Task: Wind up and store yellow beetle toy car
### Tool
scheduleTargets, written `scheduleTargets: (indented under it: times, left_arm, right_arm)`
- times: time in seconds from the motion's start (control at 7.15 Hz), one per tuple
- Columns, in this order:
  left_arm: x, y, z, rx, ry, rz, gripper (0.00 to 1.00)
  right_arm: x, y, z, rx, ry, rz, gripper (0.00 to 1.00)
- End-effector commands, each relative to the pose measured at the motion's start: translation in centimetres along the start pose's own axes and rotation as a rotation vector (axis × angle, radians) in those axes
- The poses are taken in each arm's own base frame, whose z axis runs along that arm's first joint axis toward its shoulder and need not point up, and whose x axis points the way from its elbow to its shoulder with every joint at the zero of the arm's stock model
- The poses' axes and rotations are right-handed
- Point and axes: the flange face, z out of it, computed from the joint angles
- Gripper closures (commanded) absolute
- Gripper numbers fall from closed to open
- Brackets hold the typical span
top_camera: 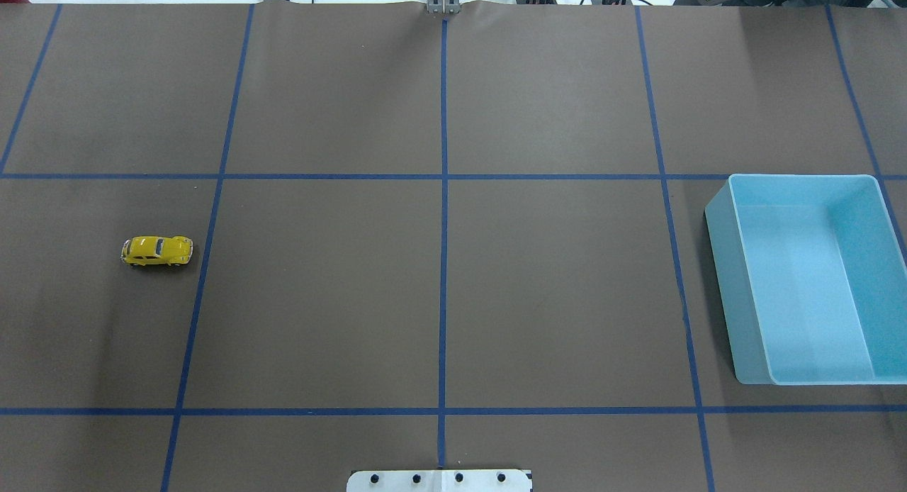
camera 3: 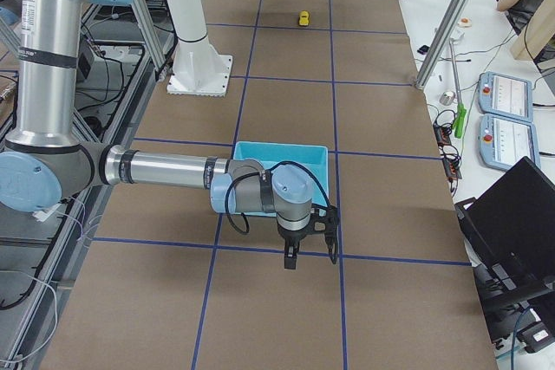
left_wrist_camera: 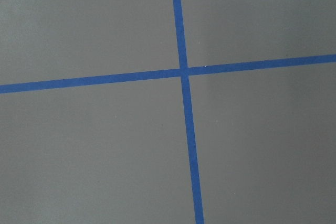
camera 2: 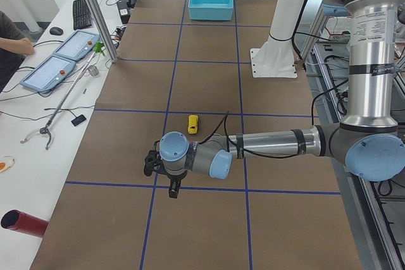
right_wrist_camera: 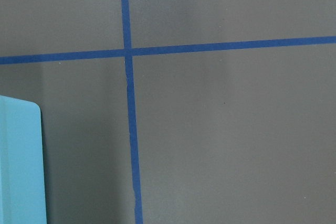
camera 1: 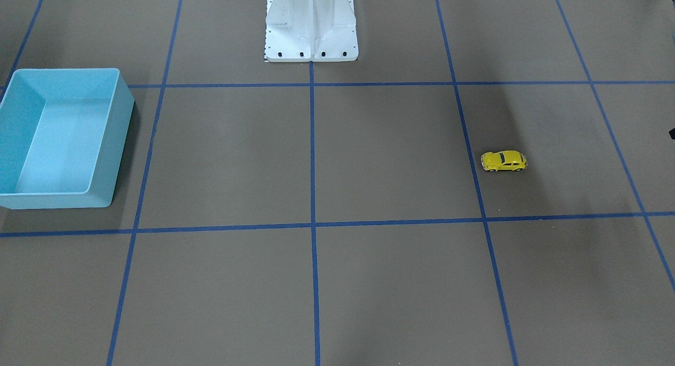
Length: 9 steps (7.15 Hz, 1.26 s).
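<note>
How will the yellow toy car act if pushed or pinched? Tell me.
The toy car sits upright on its wheels on the flat table, so a push along its length would probably roll it away. Its glossy, rounded body may slip in a pinch. It looks small, so it is likely light.

The left arm (camera 2: pixel 272 143) holds its upper link upright and its forearm level, reaching out from the elbow to the left wrist (camera 2: pixel 190 156). Just below that wrist hangs the left gripper (camera 2: pixel 166 178), its dark fingers pointing straight down. The right arm (camera 3: pixel 165 168) takes the same pose, with an upright upper link and a level forearm. The right wrist (camera 3: pixel 282 190) sits just above the right gripper (camera 3: pixel 310 253), whose fingers also point down. These side views show that both grippers' jaws are parted wide.
</note>
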Motion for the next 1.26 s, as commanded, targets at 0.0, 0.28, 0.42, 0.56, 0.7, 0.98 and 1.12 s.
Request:
scheduleTargets:
  times: [0.0, 0.28, 0.42, 0.56, 0.7, 0.98, 1.12]
  left_arm:
    - [0.7, -0.5, -0.5, 0.018, 0.005, 0.021, 0.01]
    - [2.2, -1.6, -1.7, 0.071, 0.012, 0.093, 0.01]
    - [5.3, -2.5, -2.0, 0.079, 0.025, 0.154, 0.01]
    - [8.8, -3.0, -2.7, 0.094, 0.039, 0.221, 0.01]
    - [12.6, -3.2, -3.1, 0.103, 0.058, 0.297, 0.01]
    - [19.2, -3.2, -2.1, 0.132, 0.116, 0.473, 0.01]
    - [22.6, -2.6, -0.8, 0.179, 0.168, 0.612, 0.01]
  right_arm:
    - [0.5, 0.5, 0.5, -0.011, 0.002, 0.011, 0.00]
    - [0.4, 0.6, 0.4, -0.010, 0.000, 0.009, 0.00]
    - [0.4, 0.5, 0.4, -0.010, -0.001, 0.009, 0.00]
    - [0.4, 0.5, 0.4, -0.010, 0.000, 0.007, 0.00]
    - [0.5, 0.6, 0.5, -0.011, 0.000, 0.008, 0.00]
    - [0.5, 0.6, 0.5, -0.011, -0.001, 0.010, 0.00]
    - [0.5, 0.6, 0.5, -0.013, -0.001, 0.011, 0.00]
